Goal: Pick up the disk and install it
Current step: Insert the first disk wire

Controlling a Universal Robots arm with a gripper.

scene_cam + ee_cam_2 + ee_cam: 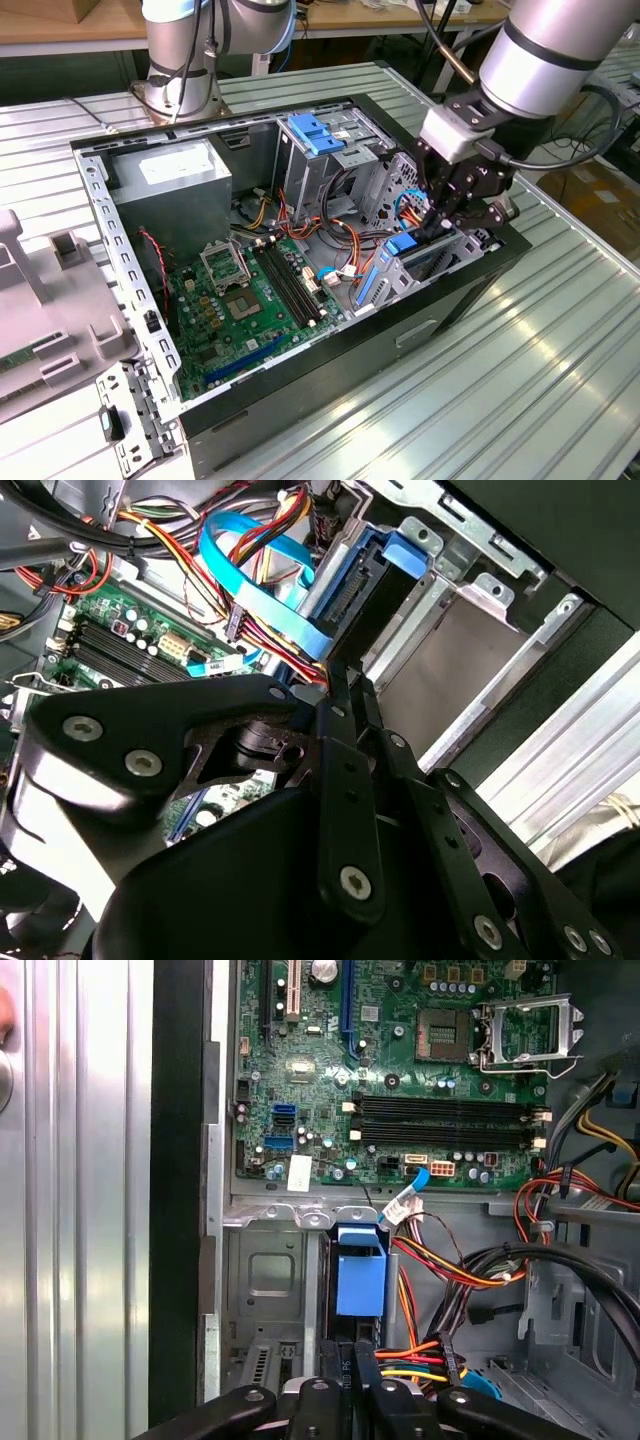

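Note:
The disk (410,250), dark with a blue carrier, stands on edge in the metal bay at the case's corner toward the exterior view's right. Both wrist views show its blue end (360,1275) (375,565) sitting between the bay's steel walls. My gripper (437,225) is right by it inside the case. In the first wrist view the two black fingers (338,1360) lie nearly closed, and the gripper (350,1352) ends right at the disk's near end. I cannot tell whether the gripper (338,685) touches the disk.
The open computer case (330,370) lies on a slatted metal table (520,400). Inside are a green motherboard (240,305), a grey power supply (170,180), a drive cage with a blue ribbed latch (315,133) and loose bundled cables (470,1270). A removed panel (50,300) lies on the left.

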